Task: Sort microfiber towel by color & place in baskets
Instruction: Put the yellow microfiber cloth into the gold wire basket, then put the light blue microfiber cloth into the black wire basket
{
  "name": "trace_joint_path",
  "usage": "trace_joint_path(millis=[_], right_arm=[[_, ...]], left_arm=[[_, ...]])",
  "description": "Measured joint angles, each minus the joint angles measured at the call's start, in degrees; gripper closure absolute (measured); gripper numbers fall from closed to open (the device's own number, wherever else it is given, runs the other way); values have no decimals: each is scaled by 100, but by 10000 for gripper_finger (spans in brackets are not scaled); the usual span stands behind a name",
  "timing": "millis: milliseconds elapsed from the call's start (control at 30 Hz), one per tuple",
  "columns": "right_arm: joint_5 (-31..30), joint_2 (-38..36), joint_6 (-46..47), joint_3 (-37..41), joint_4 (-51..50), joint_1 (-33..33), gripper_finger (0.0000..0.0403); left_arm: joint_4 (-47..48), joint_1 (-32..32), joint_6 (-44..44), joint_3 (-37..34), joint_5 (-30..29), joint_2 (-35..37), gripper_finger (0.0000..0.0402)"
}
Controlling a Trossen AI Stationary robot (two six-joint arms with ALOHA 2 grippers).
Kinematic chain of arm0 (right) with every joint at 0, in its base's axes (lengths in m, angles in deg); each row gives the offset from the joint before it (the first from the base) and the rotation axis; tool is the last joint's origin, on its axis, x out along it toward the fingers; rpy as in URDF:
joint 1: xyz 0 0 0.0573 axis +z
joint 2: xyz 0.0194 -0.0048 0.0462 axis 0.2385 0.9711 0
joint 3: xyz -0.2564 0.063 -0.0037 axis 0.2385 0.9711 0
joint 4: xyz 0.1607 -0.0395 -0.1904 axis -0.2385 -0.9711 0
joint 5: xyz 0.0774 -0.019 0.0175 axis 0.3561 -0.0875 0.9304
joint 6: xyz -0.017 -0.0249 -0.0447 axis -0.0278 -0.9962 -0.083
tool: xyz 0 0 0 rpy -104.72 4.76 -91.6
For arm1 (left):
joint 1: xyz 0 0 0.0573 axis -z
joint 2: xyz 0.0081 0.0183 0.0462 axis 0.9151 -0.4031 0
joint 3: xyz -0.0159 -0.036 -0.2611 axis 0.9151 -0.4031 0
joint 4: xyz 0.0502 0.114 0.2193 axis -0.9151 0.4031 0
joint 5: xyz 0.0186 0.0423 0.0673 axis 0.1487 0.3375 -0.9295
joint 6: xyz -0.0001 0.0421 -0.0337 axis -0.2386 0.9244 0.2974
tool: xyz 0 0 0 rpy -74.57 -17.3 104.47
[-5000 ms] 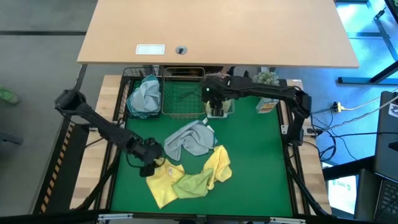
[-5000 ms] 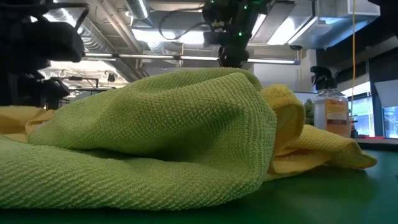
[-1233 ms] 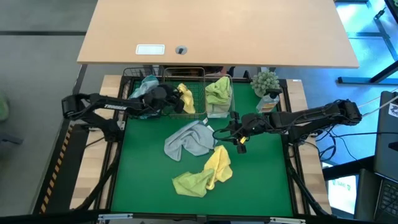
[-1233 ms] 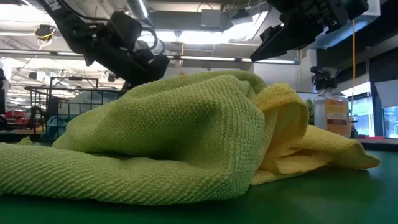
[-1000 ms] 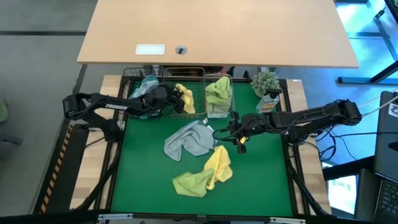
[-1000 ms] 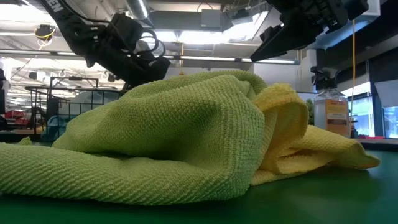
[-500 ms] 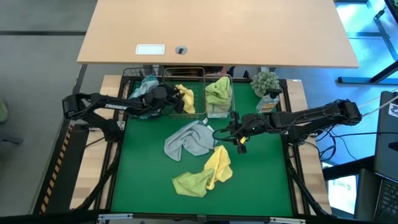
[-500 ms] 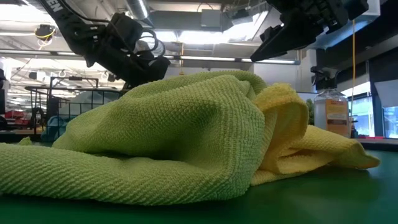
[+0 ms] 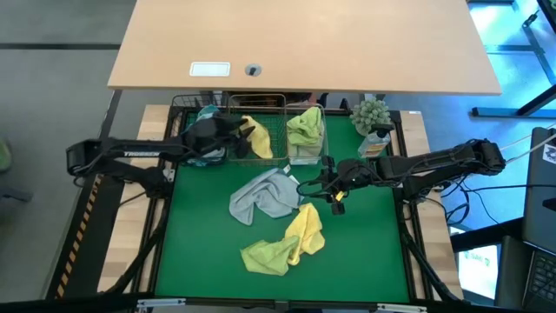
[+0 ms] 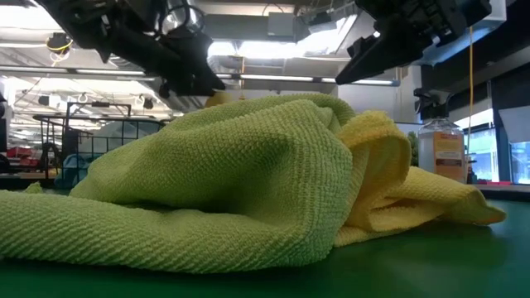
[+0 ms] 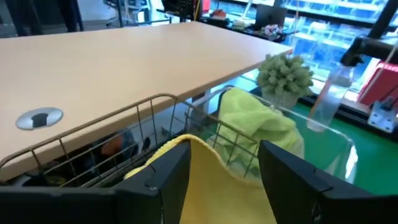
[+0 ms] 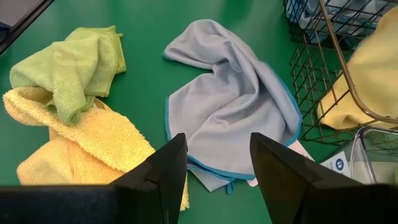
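Three baskets stand in a row at the far edge. The black wire basket holds a blue-grey towel. The silver wire basket holds a yellow towel, and the clear plastic basket holds a green towel. My left gripper is open at the silver basket's left side, with the yellow towel between its fingers. On the mat lie a blue-grey towel, a yellow towel and a green towel. My right gripper hangs open just right of the blue-grey towel. My left gripper stands open with one finger on either side of the yellow towel's upper fold, coming level from the table's left. I cannot tell whether the fingers touch the cloth. The towel rests in the silver basket.
A small potted plant and a spray bottle stand at the far right corner of the green mat. A wooden desk lies beyond the baskets. Bare mat shows to the right of the loose towels.
My left gripper has moved forward to the silver basket and risen. The yellow towel has moved from the mat into the silver basket. My right arm has moved away from the clear basket.
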Motion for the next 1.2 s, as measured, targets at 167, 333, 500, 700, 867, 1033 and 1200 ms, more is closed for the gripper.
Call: trace_joint_path(millis=[167, 333, 500, 700, 867, 1033, 1200], right_arm=[[-1, 1, 0, 0, 8, 0, 226], [-2, 1, 0, 0, 9, 0, 226], [-2, 0, 0, 0, 9, 0, 226], [-2, 1, 0, 0, 9, 0, 226], [-2, -1, 0, 0, 9, 0, 226], [-2, 1, 0, 0, 9, 0, 226], [-2, -1, 0, 0, 9, 0, 226]], left_arm=[[100, 100, -236, 0, 0, 318, 220], [85, 122, -483, 0, 221, 605, 220], [57, 122, -857, 0, 381, 782, 220], [53, 128, -1537, 0, 1052, 794, 220], [107, 546, -1486, 0, 2359, 740, 221], [650, 1263, -1177, 4, 2509, 740, 221], [1448, 1972, -1162, 4, 1768, 695, 221]])
